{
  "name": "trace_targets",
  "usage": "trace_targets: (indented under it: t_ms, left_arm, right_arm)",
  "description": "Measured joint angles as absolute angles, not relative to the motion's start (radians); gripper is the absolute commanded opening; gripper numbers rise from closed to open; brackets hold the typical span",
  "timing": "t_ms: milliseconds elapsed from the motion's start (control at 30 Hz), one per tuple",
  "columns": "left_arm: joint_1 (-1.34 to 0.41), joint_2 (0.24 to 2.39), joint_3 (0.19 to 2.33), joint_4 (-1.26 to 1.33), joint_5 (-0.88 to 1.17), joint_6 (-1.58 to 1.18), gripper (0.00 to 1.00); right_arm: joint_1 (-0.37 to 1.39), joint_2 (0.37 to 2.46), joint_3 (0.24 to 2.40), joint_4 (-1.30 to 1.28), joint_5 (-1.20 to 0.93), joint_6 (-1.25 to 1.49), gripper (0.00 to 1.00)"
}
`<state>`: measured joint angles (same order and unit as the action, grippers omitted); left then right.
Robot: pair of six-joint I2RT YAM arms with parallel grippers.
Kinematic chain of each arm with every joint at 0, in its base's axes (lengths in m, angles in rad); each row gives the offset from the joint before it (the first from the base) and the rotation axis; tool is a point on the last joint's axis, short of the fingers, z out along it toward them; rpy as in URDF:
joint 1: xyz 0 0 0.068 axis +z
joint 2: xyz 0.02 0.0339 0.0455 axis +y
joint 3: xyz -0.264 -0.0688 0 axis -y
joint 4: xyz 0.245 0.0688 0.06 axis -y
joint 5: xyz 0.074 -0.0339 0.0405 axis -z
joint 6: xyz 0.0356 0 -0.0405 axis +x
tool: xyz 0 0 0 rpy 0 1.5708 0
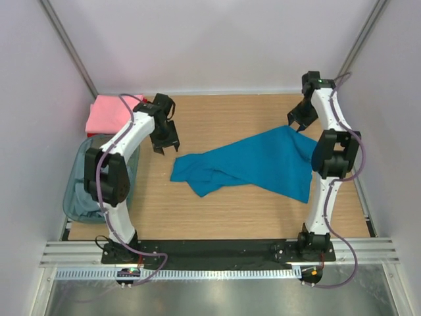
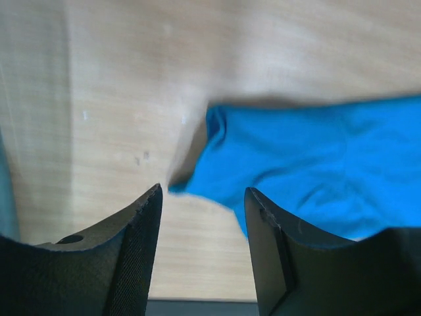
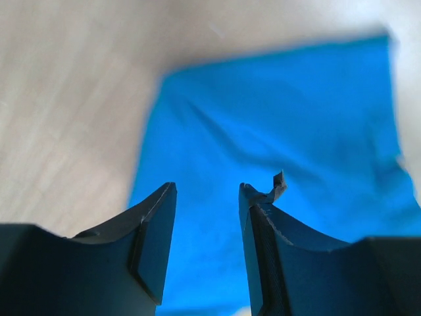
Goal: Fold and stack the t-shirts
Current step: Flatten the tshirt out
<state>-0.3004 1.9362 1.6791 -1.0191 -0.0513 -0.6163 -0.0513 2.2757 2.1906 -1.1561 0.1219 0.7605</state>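
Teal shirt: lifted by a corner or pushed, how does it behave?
Probably floppy: the teal shirt lies creased, its left end doubled over, so it should drape from a pinch. Likely light: thin flat cloth. Pushed, it would probably bunch on the wooden table, not slide whole.

Top view overhead; wrist views close, share teal t-shirt [image 1: 263, 161]

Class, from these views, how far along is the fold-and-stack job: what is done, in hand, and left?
Done: one pink t-shirt lies folded at the far left corner of the table. In hand: the teal t-shirt lies rumpled mid-table; the left gripper and right gripper hang open near its ends, holding nothing. Left: fold the teal one, stack it, then whatever the bin holds, which is unclear.
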Motion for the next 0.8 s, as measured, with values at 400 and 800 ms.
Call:
trace_targets:
  t_ms: [400, 800]
  left_arm:
    - [-0.347, 1.675, 1.179, -0.856, 0.102, -0.617, 0.51]
    - [-0.279, 1.678, 1.087, -0.652, 0.152, -0.519, 0.52]
  right_arm:
    - [-0.061, 1.736, 1.462, -1.312, 0.105, 0.995, 0.47]
    - [-0.129, 1.498, 1.04, -1.217, 0.086, 1.052, 0.46]
